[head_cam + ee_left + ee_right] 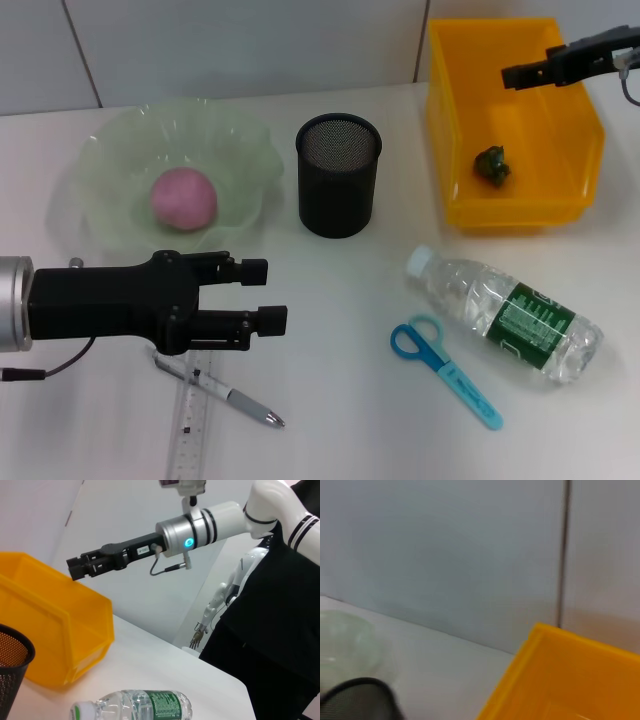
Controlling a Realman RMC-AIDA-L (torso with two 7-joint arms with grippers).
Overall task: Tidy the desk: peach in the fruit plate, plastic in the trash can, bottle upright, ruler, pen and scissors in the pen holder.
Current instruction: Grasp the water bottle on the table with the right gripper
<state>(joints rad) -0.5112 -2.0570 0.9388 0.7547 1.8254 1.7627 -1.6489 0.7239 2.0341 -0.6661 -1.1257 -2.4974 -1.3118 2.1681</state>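
The pink peach (183, 198) already sits in the pale green glass fruit plate (245, 150), left of the black mesh pen holder (339, 175), and a dark green plastic scrap (491, 165) lies in the yellow bin (455, 120) right of that holder; those two steps look done. Left to do: the clear plastic water bottle (505, 315) lies on its side on the desk (340, 350), with the blue scissors (443, 368), silver pen (225, 393) and clear ruler (192, 420) in front of the holder. The left gripper (268, 295) hovers above the pen and ruler, jaws spread and empty. The right gripper (520, 73) hangs over the bin, jaws opening.
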